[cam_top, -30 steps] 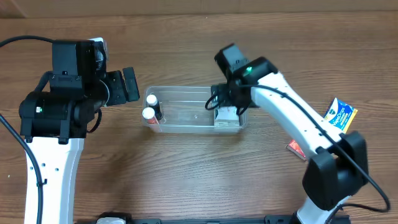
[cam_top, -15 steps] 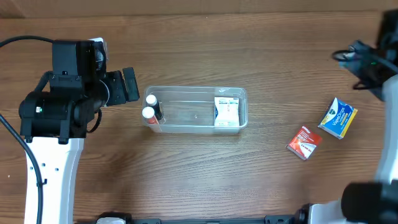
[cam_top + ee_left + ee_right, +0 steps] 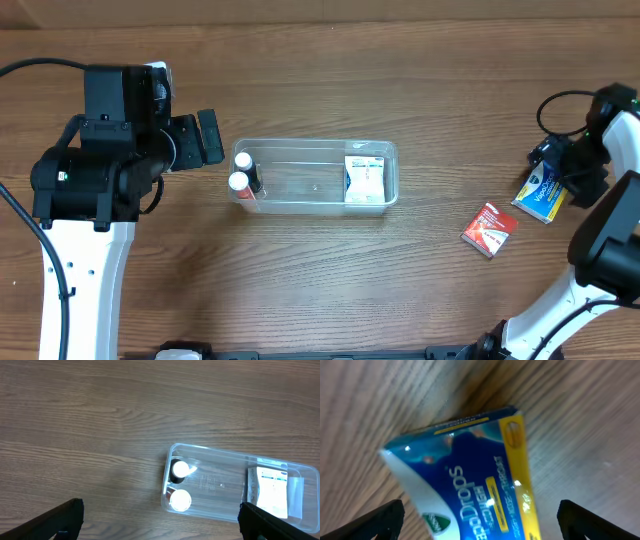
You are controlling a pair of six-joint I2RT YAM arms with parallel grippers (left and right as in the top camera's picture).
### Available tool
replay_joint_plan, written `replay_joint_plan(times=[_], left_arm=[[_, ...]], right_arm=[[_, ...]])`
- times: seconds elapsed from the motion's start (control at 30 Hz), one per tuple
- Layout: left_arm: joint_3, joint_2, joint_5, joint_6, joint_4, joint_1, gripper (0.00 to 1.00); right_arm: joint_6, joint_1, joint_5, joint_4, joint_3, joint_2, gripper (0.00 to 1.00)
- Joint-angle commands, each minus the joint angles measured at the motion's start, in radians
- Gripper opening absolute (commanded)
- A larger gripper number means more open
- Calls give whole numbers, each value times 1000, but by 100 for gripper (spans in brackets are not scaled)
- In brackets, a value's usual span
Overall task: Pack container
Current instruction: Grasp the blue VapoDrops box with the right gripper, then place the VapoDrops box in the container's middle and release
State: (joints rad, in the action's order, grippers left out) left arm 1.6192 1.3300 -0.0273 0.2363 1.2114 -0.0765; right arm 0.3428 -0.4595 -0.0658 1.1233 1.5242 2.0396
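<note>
We find the container (image 3: 300, 186) in the middle of the tabletop (image 3: 320, 290), a little toward the far edge, with its long sides running parallel to that edge. It is already partly filled. 2 white-capped bottles (image 3: 240, 182) stand upright against its left end wall, and a white box (image 3: 365, 180) sits against its right end wall. In our judgement this leaves the bare middle stretch as the room for whatever comes next.

2 items lie outside it, on the right side of the tabletop. A red packet (image 3: 489, 228) lies flat between the container and the right edge. A blue and yellow drops packet (image 3: 548, 197) lies flat closer to that edge.

The right pincer (image 3: 558, 170) hangs directly over the blue packet. In its wrist view the fingers show at the 2 lower corners, spread wide, with the packet filling the space between them. It is not clamped on anything. We judge this to be the approach to a grasp, the fingers set apart so as to straddle the packet's narrow width.

The left pincer (image 3: 212, 138) waits just beside the container's left end with its fingers spread and nothing held. We take it to be parked there to keep out of the right arm's way.
</note>
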Motion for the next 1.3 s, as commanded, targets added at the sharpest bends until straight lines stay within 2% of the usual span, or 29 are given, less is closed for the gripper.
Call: replay_joint_plan(times=[0.0,0.3,0.43,0.6,0.83,0.97,1.1,1.27], left_arm=[[19,7,-10,7,0,5,100],[19,7,-10,7,8,5,100],[19,7,-10,7,8,5,100],[19,7,-10,7,8,5,100],[19,7,-10,7,7,5,100],[19,7,-10,7,7,5,100],[19,7,-10,7,7,5,100],[19,7,-9,7,7,5,100]], right_arm=[[-11,-1,12,-42,-62,26,100],[-11,-1,20,-117,-145,32,99],[-11,-1,32,-121,-145,32,93],[-11,0,42,-119,-141,29,80],[-11,45,95,-80,-85,-50,78],[-12,132,95,-36,-32,-151,78],[-34,293,94,5,9,-300,78],[-33,585,95,-11,10,-479,78]])
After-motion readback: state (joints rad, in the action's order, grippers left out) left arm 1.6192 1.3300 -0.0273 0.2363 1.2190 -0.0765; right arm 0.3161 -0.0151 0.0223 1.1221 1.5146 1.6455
